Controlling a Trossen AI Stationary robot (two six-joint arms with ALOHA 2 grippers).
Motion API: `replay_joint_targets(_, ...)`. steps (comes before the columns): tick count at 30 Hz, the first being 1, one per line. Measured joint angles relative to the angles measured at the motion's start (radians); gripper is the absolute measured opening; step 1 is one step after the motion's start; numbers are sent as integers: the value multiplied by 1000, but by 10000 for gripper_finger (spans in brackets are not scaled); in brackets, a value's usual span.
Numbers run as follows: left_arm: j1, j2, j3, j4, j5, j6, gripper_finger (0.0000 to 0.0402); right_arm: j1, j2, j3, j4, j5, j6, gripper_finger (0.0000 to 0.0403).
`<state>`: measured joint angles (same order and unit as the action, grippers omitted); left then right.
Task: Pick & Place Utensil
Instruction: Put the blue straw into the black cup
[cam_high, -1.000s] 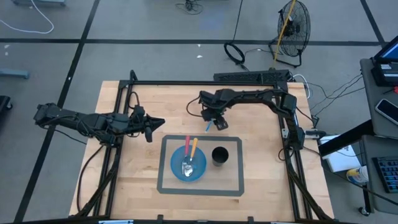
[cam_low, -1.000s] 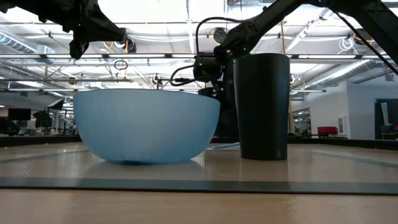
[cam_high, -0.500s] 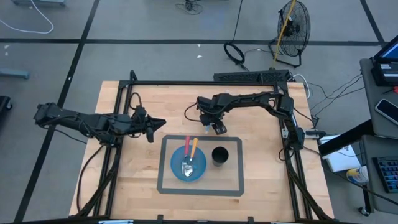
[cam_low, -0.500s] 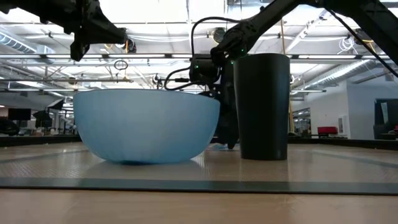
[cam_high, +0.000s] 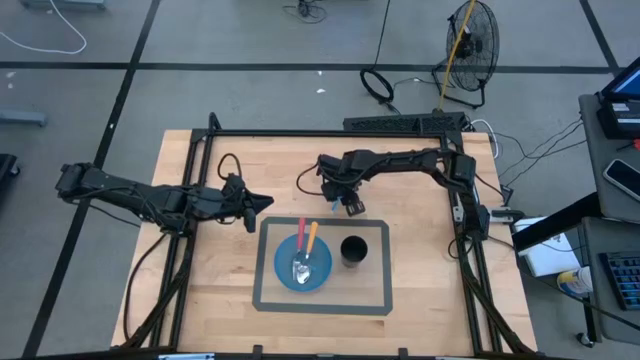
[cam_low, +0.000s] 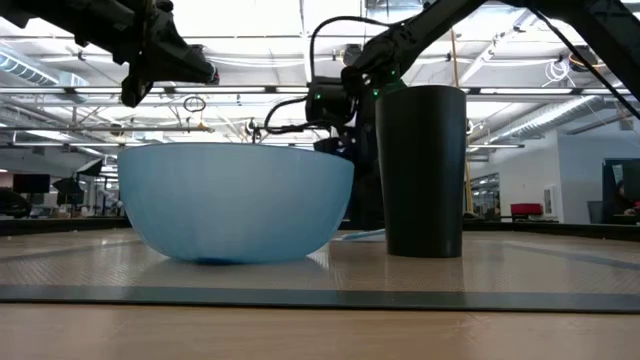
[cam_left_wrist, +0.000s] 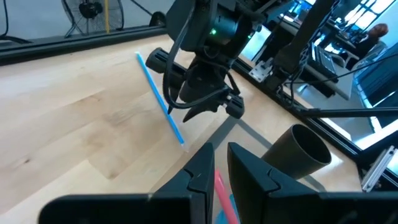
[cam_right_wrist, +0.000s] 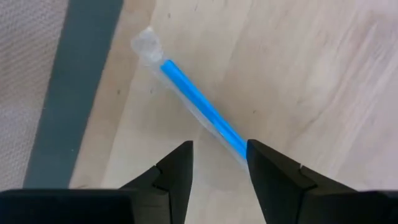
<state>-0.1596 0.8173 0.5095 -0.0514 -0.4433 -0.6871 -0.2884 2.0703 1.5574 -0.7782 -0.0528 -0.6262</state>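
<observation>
Right hand (cam_high: 349, 205) above surface (cam_high: 200, 290), fingers (cam_right_wrist: 174, 171) apart, grasping nothing, poised over blue utensil (cam_right_wrist: 202, 112). Blue utensil flat on wood, just outside grey tape border (cam_high: 322, 309), at 12 o'clock of blue bowl (cam_high: 303, 266). Bowl holds red (cam_high: 301, 235) and orange (cam_high: 311, 238) utensils. Black cup (cam_high: 352, 250) at 3 o'clock of bowl, upright. Left hand (cam_high: 252, 207) at 10 o'clock of bowl, fingers (cam_left_wrist: 255, 168) slightly parted, released.

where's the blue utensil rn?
The blue utensil lies flat on the bare wood beyond the taped mat's far edge, directly under the open right gripper, behind the black cup.
</observation>
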Motion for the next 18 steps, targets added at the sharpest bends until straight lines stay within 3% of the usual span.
replay_joint_targets(7,0,3,0,5,6,5,49,32,-17,0,42,0,-115,146)
replay_joint_targets(18,0,3,0,4,27,3,49,49,-5,1,50,-5,-127,146)
